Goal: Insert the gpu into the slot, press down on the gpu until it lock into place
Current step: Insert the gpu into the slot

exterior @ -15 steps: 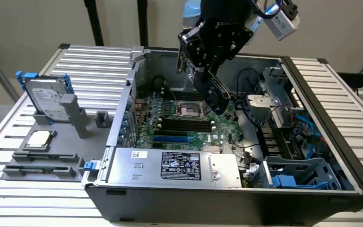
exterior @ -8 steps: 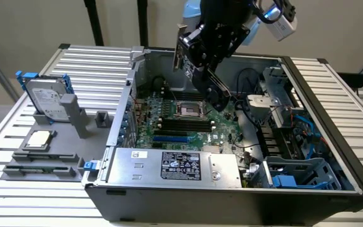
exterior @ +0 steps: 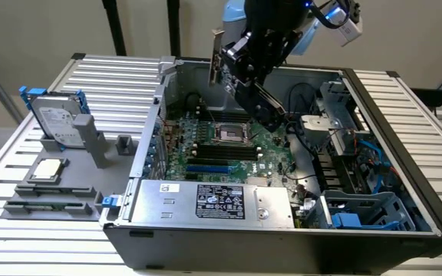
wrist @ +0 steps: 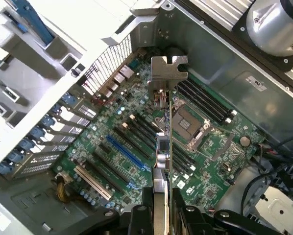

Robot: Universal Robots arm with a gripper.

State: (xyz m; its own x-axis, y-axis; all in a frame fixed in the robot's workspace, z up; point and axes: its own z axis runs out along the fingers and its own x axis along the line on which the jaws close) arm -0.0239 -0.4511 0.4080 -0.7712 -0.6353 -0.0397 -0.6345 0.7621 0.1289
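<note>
the gpu (exterior: 263, 106) is being gripped by the gripper (wrist: 161, 208), the jaws being closed partway on the card's edge. it is being held tilted in the air over the green motherboard (exterior: 275, 150), well apart from the blue slot (wrist: 127, 152), inside the open case (exterior: 282, 253).

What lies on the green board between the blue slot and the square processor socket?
A row of parallel black memory slots lies between the blue slot and the processor socket; the wrist view shows this best.
</note>
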